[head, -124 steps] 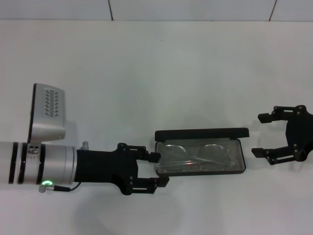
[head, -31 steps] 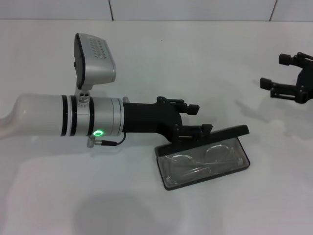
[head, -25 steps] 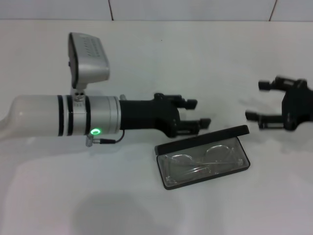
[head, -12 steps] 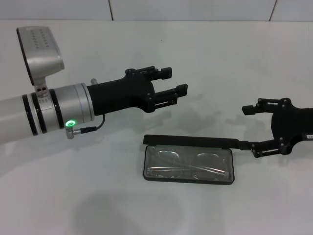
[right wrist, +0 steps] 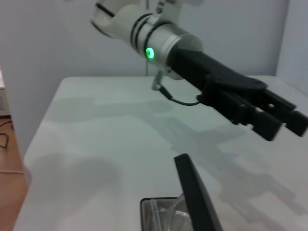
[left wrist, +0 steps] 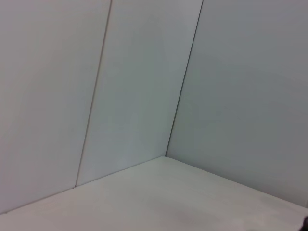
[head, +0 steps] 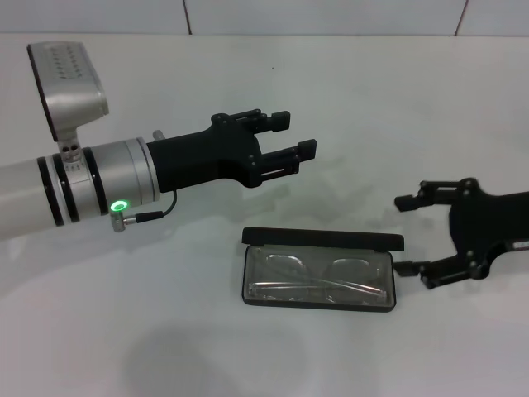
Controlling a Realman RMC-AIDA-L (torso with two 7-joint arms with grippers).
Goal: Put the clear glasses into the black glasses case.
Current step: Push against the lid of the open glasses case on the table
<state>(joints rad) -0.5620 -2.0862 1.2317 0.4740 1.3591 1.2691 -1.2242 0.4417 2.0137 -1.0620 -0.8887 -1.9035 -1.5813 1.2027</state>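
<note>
On the table, the black glasses case lies open, shifted slightly left, clear glasses inside. Right gripper, spread and empty, has backed off its lid; left gripper hovers open.

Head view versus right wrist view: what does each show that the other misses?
Only the head view shows the right gripper, open just off the case's right end, and the whole clear glasses lying in the tray. Only the right wrist view shows the table's edge and the floor beyond it. Both show the left gripper raised above the table, and the black glasses case with its lid up.
</note>
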